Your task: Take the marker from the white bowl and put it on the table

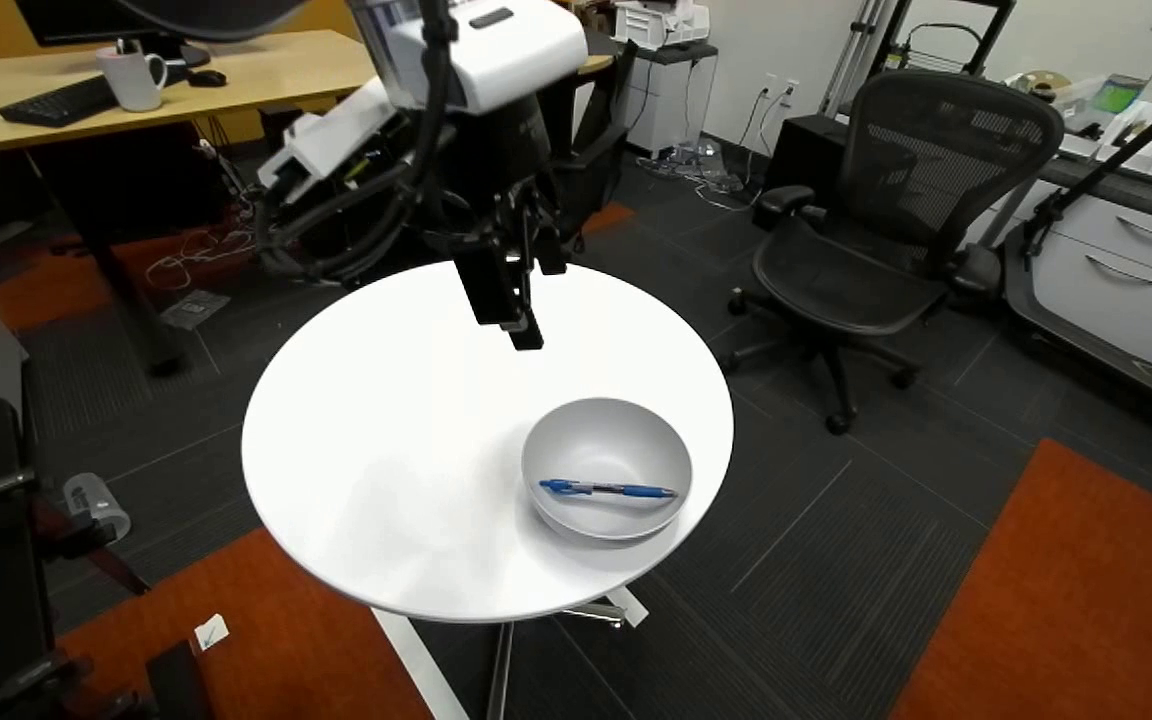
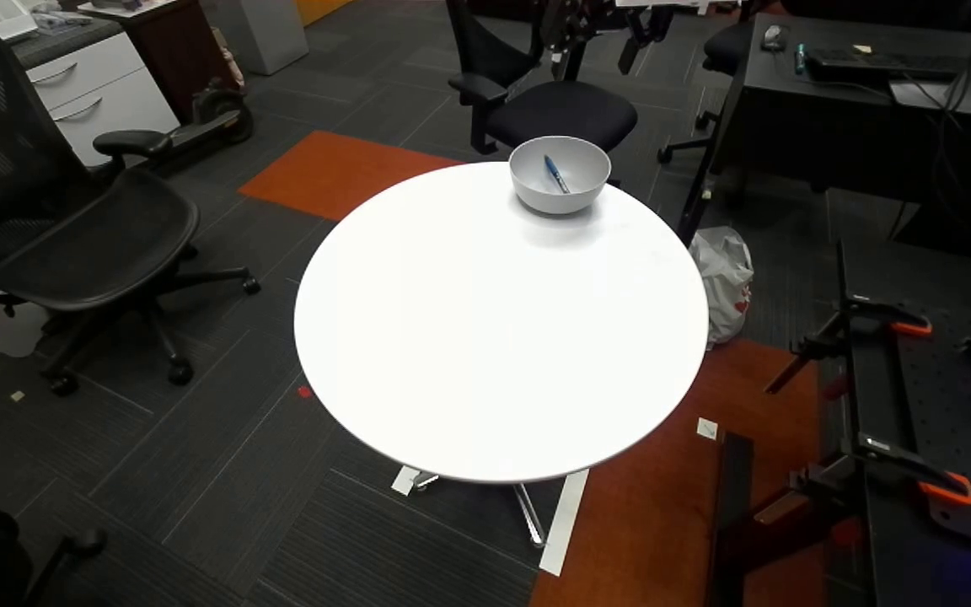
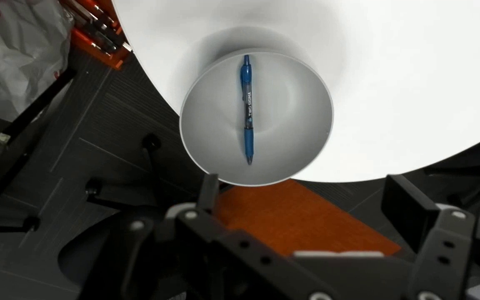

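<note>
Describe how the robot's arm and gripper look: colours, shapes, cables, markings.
The arm is smooth, rounded and white in the part that shows clearly, with a small dark oblong mark on top. Thick black cables loop beside it. The gripper is black and dark grey, with jointed links, round silvery bolts and flat, block-shaped fingertips.

A slim blue pen (image 3: 248, 110) lies in the bowl (image 3: 296, 121), its button end close to the rim and its pointed end toward the opposite side; in the wrist view its dark middle bears the white letters TWO SIGMA. The bowl is round, smooth and white with a greyish inside, standing upright near the edge of the round white worktop (image 2: 494, 337)
</note>
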Controlling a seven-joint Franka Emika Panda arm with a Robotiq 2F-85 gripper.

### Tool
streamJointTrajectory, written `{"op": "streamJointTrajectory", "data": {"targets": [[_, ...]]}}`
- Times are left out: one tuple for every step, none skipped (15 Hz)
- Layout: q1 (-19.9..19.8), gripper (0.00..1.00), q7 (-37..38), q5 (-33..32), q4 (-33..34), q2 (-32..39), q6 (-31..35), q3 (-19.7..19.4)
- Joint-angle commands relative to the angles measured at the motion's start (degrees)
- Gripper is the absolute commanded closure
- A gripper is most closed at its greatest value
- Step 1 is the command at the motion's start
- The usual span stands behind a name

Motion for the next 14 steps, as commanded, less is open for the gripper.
{"op": "streamJointTrajectory", "data": {"targets": [[3.19,0.0,-0.62,3.52,5.22,5.4,-5.11,-2.96],[3.49,0.0,-1.37,4.38,5.9,6.37,-6.37,-3.45],[3.53,0.0,-2.52,5.9,6.59,7.0,-7.96,-3.56],[4.41,0.0,-1.24,4.38,3.73,5.53,-4.09,-4.54],[4.7,0.0,-1.45,4.7,4.18,6.23,-4.34,-4.84],[4.97,0.0,-1.42,4.66,4.18,6.45,-4.3,-5.16],[5.11,0.0,-1.4,4.62,4.18,6.45,-4.3,-5.34],[5.19,0.0,-1.39,4.6,4.18,6.44,-4.3,-5.41],[5.25,0.0,-1.38,4.59,4.18,6.44,-4.3,-5.47],[5.27,0.0,-1.37,4.58,4.18,6.43,-4.3,-5.52],[5.3,0.0,-1.37,4.57,4.18,6.44,-4.3,-5.53],[5.33,0.0,-1.37,4.57,4.18,6.44,-4.3,-5.53],[4.99,0.0,-0.62,5.3,4.98,7.55,-3.73,-5.71],[5.12,0.0,0.39,5.33,5.55,9.04,-3.2,-6.12]]}}
